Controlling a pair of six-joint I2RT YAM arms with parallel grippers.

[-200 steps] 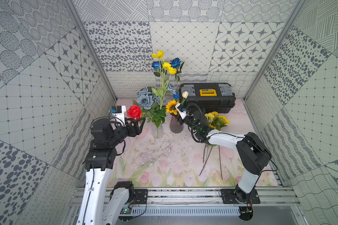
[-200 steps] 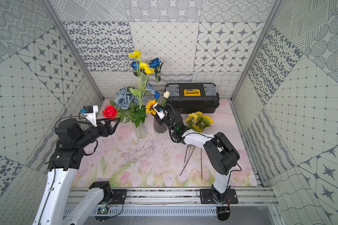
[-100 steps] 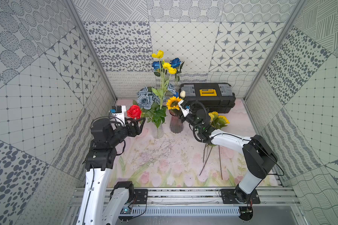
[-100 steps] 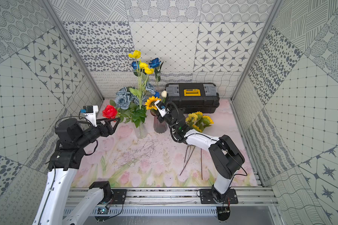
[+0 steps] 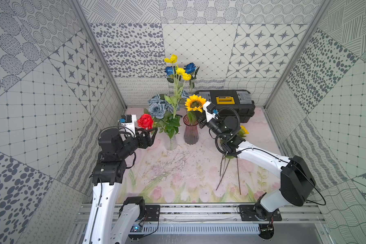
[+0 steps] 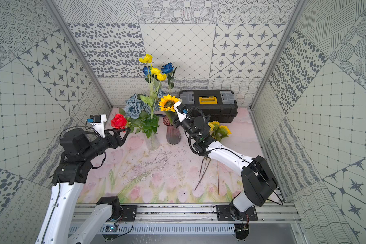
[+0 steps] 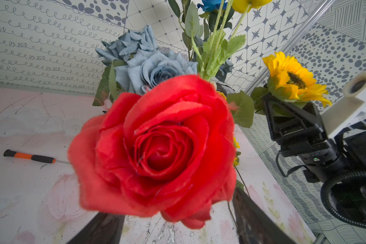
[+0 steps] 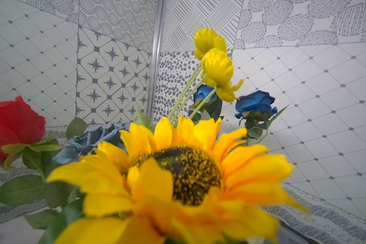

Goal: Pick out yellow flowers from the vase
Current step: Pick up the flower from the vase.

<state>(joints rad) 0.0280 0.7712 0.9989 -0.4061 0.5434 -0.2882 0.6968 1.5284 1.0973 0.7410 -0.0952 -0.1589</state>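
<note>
Nearest me on the pink floral-print counter (image 5: 178, 186), at about 4 o'clock, loose yellow flowers (image 5: 243, 131) lie flat with their thin dark stems pointing toward 6, the heads partly hidden behind the right arm. At 9 o'clock the left gripper (image 5: 153, 132) stands wide, and a red fabric rose (image 5: 145, 121) sits just above its fingers; I see nothing pinched between them. Toward the centre stand a clear glass vase (image 5: 171, 141) and, just beside it toward 3, a dark purple ribbed glass vase (image 5: 190, 133). Over the purple one, the right gripper (image 7: 290, 109) is narrowed on the stem right under a brown-centred yellow sunflower (image 5: 195, 102). Behind, grey-blue paper roses (image 5: 156, 107), deep blue roses (image 5: 191, 67) and a tall spray of small yellow blossoms (image 5: 183, 72) rise from the clear vase. At 1 o'clock a black plastic toolbox (image 5: 226, 101) sits against the back wall.
</note>
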